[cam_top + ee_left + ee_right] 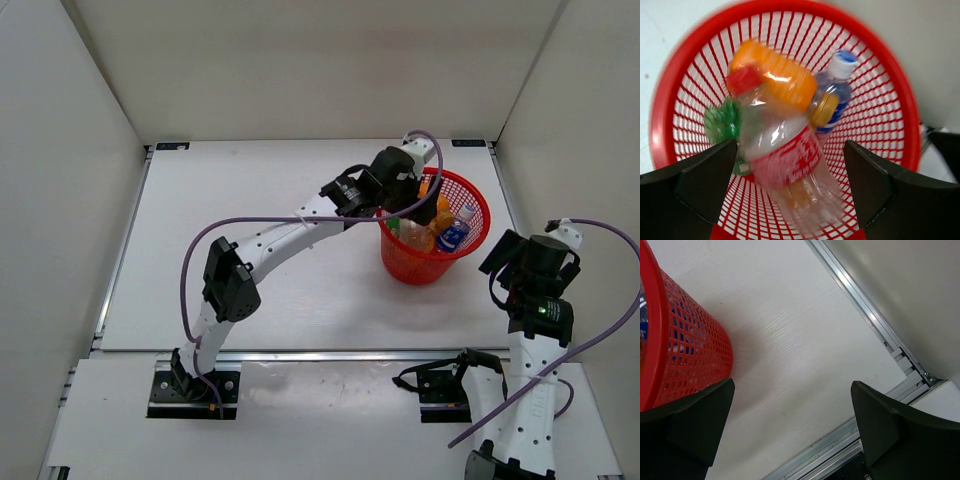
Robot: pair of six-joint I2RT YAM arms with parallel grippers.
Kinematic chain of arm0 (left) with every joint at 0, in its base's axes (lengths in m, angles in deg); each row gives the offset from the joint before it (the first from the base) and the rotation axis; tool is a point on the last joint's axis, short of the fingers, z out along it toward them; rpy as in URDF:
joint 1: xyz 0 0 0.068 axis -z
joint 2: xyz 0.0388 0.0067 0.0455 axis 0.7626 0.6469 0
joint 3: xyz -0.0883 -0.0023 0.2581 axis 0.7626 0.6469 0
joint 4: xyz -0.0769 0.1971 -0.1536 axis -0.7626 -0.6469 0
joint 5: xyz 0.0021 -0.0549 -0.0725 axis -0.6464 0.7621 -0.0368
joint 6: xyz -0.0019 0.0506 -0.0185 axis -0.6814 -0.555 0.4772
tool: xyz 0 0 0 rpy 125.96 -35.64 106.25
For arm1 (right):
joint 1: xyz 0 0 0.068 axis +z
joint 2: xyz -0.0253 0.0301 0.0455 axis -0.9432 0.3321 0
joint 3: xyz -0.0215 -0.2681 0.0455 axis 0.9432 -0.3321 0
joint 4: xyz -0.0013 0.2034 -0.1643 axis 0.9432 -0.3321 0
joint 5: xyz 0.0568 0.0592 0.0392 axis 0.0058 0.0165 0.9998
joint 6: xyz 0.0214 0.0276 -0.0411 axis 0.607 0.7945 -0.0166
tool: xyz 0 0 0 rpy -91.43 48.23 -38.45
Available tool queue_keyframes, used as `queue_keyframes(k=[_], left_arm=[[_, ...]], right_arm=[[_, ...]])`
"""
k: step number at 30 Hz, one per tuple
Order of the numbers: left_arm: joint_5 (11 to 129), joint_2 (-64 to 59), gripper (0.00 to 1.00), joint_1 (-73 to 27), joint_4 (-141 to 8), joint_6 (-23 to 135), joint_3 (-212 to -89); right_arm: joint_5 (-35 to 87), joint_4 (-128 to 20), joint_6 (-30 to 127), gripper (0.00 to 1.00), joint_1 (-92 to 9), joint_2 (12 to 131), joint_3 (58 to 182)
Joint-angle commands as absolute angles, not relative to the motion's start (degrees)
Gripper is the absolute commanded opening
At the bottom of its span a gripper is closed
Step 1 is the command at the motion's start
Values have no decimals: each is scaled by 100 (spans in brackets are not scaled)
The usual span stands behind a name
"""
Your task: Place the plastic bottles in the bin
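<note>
Hovering above the bin (410, 268), right of centre in the top view, the left gripper (790, 155) has its fingers (700, 185) spread wide, gripping nothing. Inside lie an orange bottle (782, 77), a green bottle (722, 120), a blue-labelled bottle (837, 87) and a blurred red-labelled bottle (787, 160). The right gripper (792, 395), beside the bin, gapes empty.

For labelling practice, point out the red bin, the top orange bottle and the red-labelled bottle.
red bin (660, 115), left wrist view, left rim.
top orange bottle (782, 77), left wrist view, ribbed body.
red-labelled bottle (790, 160), left wrist view, label.
</note>
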State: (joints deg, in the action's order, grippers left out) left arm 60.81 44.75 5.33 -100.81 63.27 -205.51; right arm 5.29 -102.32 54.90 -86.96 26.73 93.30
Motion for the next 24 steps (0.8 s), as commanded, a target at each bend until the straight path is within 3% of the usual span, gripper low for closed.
queue_keyframes(k=[1, 8, 12, 17, 24], left_arm=[[5770, 3856, 99, 752, -10016, 6327, -20201], [5437, 2663, 98, 647, -10077, 6458, -19304], [5164, 1224, 99, 279, -10376, 6774, -17935], [4610, -737, 99, -861, -10850, 7381, -15529], [3864, -2549, 98, -2745, -12248, 7329, -13732]], right_arm=[[347, -10182, 5472, 99, -8624, 2665, 9660], [1032, -10190, 5402, 100, -8475, 2699, 9501], [972, -10578, 5446, 99, -8589, 3034, 9782], [998, -10534, 5358, 99, -8599, 2762, 9616], [743, -10587, 5261, 100, -8476, 2726, 9511]])
